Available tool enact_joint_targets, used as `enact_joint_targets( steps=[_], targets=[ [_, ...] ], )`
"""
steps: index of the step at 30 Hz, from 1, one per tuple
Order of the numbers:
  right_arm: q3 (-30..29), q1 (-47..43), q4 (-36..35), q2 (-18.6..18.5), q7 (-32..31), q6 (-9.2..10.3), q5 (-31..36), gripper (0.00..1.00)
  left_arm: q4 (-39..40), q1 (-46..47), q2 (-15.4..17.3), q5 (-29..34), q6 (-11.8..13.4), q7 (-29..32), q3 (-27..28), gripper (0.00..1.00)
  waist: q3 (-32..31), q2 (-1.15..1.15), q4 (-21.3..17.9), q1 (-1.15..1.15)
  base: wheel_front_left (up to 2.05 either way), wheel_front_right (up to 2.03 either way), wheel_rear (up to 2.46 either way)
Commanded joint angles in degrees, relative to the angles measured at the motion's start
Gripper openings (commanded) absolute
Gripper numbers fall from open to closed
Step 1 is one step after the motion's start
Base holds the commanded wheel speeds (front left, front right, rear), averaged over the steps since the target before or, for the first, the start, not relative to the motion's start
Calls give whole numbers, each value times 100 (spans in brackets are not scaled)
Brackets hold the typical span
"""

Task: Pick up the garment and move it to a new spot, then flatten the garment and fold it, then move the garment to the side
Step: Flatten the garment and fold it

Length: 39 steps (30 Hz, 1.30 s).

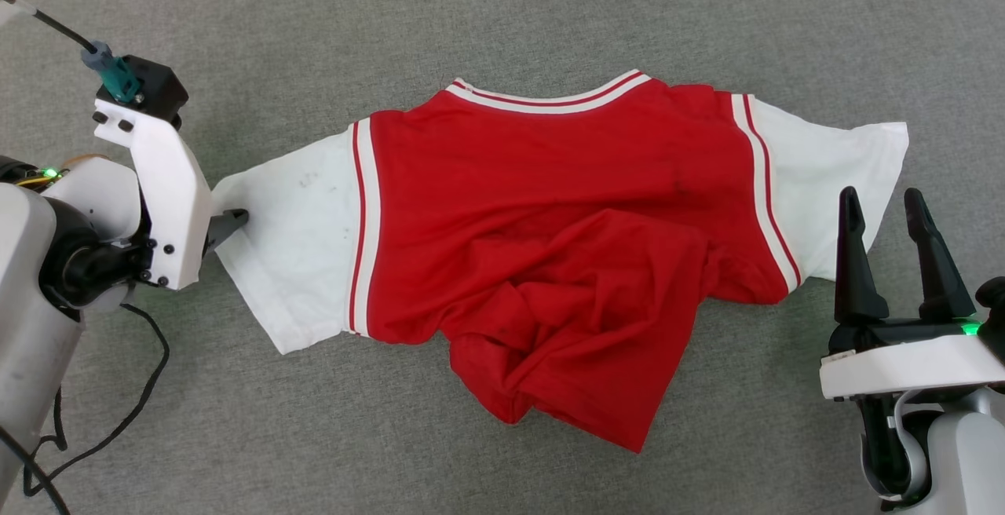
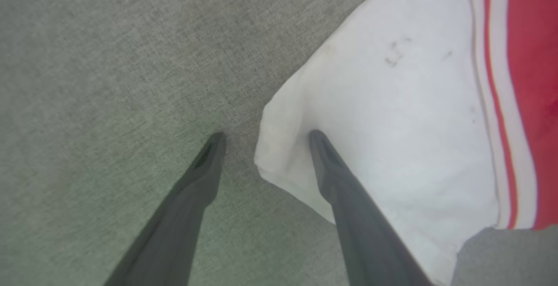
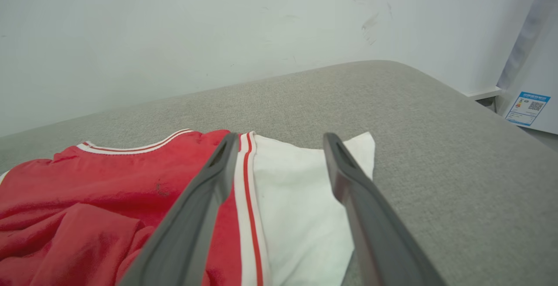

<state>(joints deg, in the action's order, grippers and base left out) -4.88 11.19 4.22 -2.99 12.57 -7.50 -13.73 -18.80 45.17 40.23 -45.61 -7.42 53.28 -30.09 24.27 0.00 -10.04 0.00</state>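
Grey cloth surface (image 1: 502, 12) under your red garment (image 1: 510, 185), white wall (image 3: 174, 37) far behind. Your left gripper (image 2: 267, 135), right gripper (image 1: 881, 195): wide open, empty.

A wide grey padded surface (image 1: 502, 12) lies open beyond the collar and on the near side of the hem of the garment (image 1: 550, 209). The garment spreads across the middle from sleeve to sleeve, its lower part bunched into a raised heap. Bare strips run past both sleeve ends. The left gripper (image 2: 267, 134), fingers spread, straddles the left sleeve's edge, and a black cable (image 1: 141, 389) trails beside that arm. The right gripper (image 1: 881, 195), also spread, stands just beside the right sleeve. A pale wall (image 3: 174, 28) closes the far side.
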Motion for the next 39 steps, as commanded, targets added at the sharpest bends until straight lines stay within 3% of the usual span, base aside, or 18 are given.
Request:
enact_joint_targets(
  steps=[1, 3, 4, 5, 8, 14, 18, 22, 29, 32, 39],
  targets=[
    [0, 63, 18, 19, 28, 2, -5, 100, -116, -85, -56, -8, 3, 50, -83, 100, 7, 0, 7, 0, 0, 0, 0],
    [3, 75, 38, 19, 40, 2, 9, 100, -149, -141, -100, -33, 2, 104, -166, 100, 20, 0, 21, 0, 0, 0, 0],
    [6, 81, 45, 19, 43, 2, 20, 100, -150, -156, -125, -38, 2, 72, -183, 17, 26, 0, 28, 0, 0, 0, 0],
    [20, 91, 52, 19, 39, 2, 37, 100, -137, -168, -165, -74, 1, 6, -165, 0, 31, 0, 35, 0, 0, 0, 0],
    [35, 94, 75, 18, 17, 2, 74, 100, -114, -183, -272, -94, 15, -305, -68, 0, 11, 0, 64, 0, 0, 0, 0],
    [-6, -2, 70, 18, -188, 2, 122, 100, 20, -147, -150, 209, 13, -979, -5, 0, -242, 0, 199, 0, 0, 0, 0],
    [-26, -32, -31, -118, -704, 2, 236, 100, 180, -254, -90, 425, 18, -1496, -11, 0, -481, 0, 331, 0, 0, 0, 0],
    [54, 22, -268, -576, -1820, 2, 201, 100, 571, -413, -19, 463, 43, -1862, 71, 0, -690, 0, 476, 0, 0, 0, 0],
    [-13, 391, -613, -1591, -4733, 2, -385, 100, 1751, -858, 156, 452, 220, -2118, 185, 0, -720, 0, 749, 0, 0, 0, 0],
    [-163, 753, -633, -1934, -5702, 2, -622, 100, 2336, -1025, 238, 469, 332, -2111, 206, 0, -603, 0, 870, 0, 0, 0, 0],
    [-210, 1558, -137, -2555, -6920, 2, -704, 100, 3419, -1269, 356, 372, 538, -2073, 295, 0, -203, 0, 1197, 0, 0, 0, 0]
  ],
)
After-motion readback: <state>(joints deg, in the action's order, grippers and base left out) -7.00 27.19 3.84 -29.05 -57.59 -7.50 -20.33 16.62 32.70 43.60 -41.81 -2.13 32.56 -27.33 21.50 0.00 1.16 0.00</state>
